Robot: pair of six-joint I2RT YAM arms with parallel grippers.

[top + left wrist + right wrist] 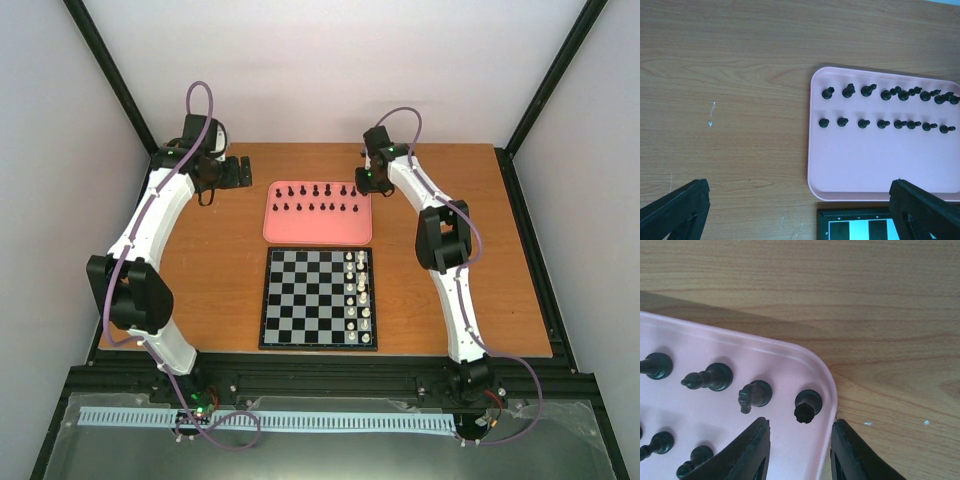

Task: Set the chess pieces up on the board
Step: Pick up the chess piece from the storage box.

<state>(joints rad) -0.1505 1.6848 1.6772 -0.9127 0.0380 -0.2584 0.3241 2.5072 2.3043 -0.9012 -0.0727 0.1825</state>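
Our right gripper [800, 432] hangs open and empty by the corner rook [806, 406], which stands with the other black pieces [842, 121] on the pink tray [740, 355], none yet on the board [300, 300]. Lowering here, we may catch the tray's rim with one finger [855, 455] or topple the neighbouring knight [755, 395].

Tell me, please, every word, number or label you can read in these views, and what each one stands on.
Nothing can be read in any view.
On the board, along its border in the left wrist view: tiny white marks, too small to read.
On the tray, pieces and table: no text shows.
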